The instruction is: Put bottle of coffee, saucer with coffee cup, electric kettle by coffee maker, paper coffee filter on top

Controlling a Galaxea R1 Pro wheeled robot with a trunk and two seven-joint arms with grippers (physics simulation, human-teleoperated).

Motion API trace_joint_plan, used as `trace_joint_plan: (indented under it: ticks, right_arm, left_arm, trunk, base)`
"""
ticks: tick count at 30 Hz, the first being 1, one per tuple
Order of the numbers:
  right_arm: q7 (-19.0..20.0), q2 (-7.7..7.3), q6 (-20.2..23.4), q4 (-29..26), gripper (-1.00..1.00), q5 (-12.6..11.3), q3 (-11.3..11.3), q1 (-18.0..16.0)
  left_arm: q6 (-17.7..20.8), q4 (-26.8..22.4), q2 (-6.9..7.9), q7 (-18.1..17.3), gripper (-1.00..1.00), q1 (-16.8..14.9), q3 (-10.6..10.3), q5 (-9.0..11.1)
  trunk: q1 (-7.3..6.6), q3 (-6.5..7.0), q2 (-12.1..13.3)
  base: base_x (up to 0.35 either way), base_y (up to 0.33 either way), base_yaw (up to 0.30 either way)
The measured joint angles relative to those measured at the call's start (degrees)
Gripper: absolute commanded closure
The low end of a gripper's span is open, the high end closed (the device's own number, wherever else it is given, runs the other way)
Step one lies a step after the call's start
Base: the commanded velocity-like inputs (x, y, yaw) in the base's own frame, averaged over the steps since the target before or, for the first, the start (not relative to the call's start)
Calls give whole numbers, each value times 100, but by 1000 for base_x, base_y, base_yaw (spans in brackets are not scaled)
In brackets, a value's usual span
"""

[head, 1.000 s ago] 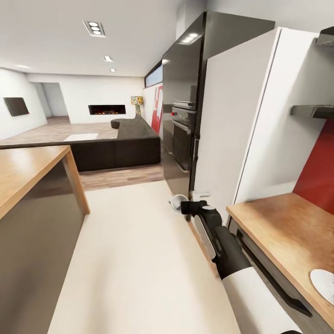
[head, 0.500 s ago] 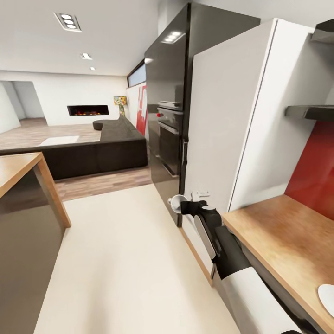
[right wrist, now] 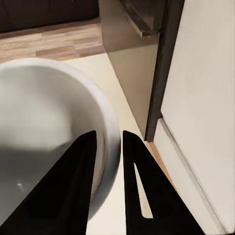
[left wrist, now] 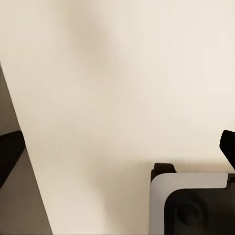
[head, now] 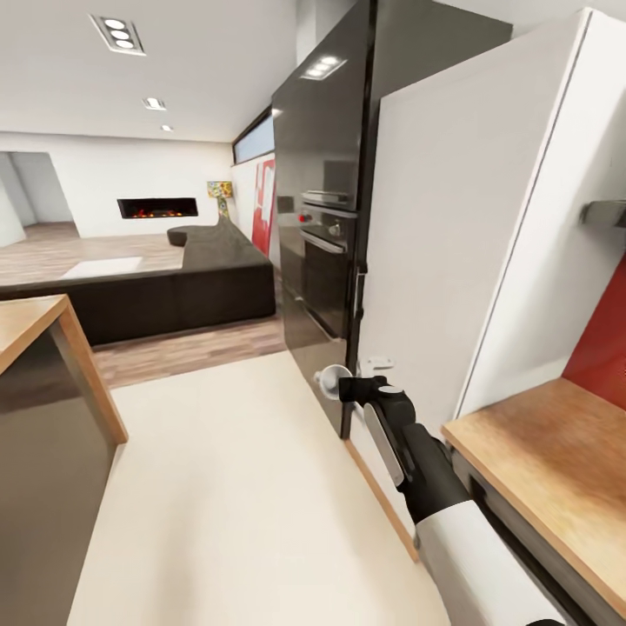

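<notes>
- Your right gripper [right wrist: 110,161] is clenched on the coffee cup [right wrist: 44,142]: in the right wrist view the two dark fingers [right wrist: 139,186] pinch the white rim, one inside the bowl and one outside.
- In the head view the same gripper [head: 346,385] holds the coffee cup [head: 330,379] out ahead of you, above the pale floor [head: 235,487] and just beside the foot of the black oven tower [head: 326,217].
- Your left gripper [left wrist: 117,147] is spread wide in the left wrist view, one dark fingertip [left wrist: 10,149] at each edge of the picture, nothing between them, cream floor [left wrist: 107,73] beneath.
- The kitchen countertop [head: 556,461] sits at your right, its wood-grain end butting against a white panel [head: 469,243], with the red backsplash [head: 604,339] behind it.
- A sliver of the kitchen shelf [head: 606,211] juts out above that backsplash.
- To your left stands a second wood-topped counter [head: 35,382].
- Farther off you see a dark sofa [head: 165,287] and a lit fireplace [head: 156,208] in the far wall.
</notes>
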Motion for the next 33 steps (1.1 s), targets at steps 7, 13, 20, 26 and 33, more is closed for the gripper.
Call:
trace_joint_plan:
  ticks: [7,13,20,26,33]
  right_arm:
    - [127,-4,-3,8,100,-15,12,1]
    - [1783,-55,-9,17,100,-4,146,1]
    - [2352,-227,-10,37,100,68,150,1]
    - [2360,-311,-6,52,100,32,150,1]
    - [2361,-307,-6,139,100,34,158,2]
  left_arm:
    - [-7,2,0,0,-100,1,-6,-3]
    - [-9,2,0,-8,-100,18,-30,-49]
    - [-1,3,0,-10,-100,47,-67,-73]
    - [0,11,0,-10,-100,70,-69,-79]
    - [0,11,-6,-10,-100,70,-68,-77]
  trunk:
    - [2,24,1]
    - [2,44,0]
    - [3,66,1]
    - [3,75,1]
    - [3,75,1]
  base:
    - [153,172,-231]
    - [11,15,-247]
    - [0,1,-258]
    - [0,0,-267]
    - [0,0,-271]
